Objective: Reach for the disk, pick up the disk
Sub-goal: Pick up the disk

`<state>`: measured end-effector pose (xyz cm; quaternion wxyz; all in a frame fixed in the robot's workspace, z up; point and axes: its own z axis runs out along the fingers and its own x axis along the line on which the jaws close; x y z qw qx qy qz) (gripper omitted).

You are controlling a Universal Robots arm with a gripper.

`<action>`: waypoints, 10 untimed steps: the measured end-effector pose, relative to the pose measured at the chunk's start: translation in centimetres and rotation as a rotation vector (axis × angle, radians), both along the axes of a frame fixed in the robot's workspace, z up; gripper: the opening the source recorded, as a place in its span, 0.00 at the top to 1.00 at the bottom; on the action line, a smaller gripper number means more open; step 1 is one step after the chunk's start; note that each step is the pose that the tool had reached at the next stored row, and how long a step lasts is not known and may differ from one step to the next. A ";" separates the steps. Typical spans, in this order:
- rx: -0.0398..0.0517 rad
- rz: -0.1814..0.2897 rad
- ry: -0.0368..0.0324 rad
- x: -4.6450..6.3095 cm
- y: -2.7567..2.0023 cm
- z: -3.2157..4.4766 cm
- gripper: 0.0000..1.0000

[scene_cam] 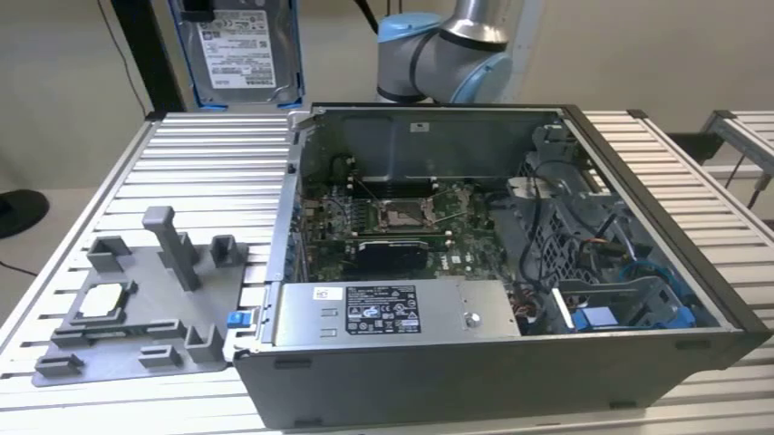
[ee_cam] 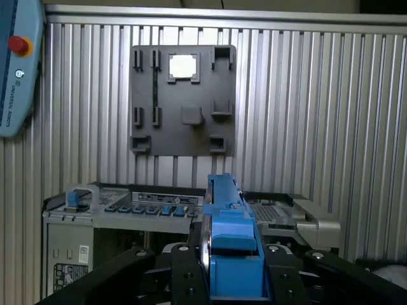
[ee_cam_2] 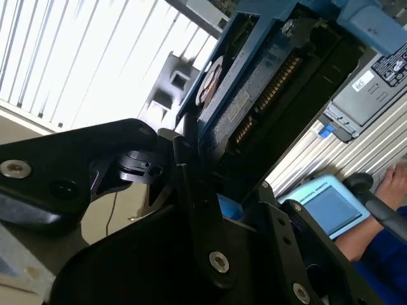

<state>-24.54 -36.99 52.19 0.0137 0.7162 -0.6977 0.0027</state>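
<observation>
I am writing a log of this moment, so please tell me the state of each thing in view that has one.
disk: held up off the table, upright, label facing the exterior camera.
jaws: shut on the disk.
computer case: on its side, open, boards exposed.
fixture plate: flat on the table.
chip: seated in a pocket of the fixture plate.

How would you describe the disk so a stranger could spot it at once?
Find the open computer case in the middle of the ribbed table. Beyond its far corner on the exterior view's left, the disk stands upright in the gripper. Its white label and blue bracket set it apart from the small silver chip on the grey fixture plate.
</observation>
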 end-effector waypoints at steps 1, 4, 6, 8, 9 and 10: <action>0.0000 0.000 0.0001 0.5 0.00 -0.02 1.00; 0.0000 0.000 0.0001 1.9 0.00 -0.10 1.00; 0.0000 0.000 0.0000 2.8 0.00 -0.15 1.00; 0.0000 0.000 0.0000 3.7 0.00 -0.21 1.00; 0.0000 0.000 0.0000 4.1 0.00 -0.23 1.00; 0.0000 0.000 0.0000 4.6 0.00 -0.25 1.00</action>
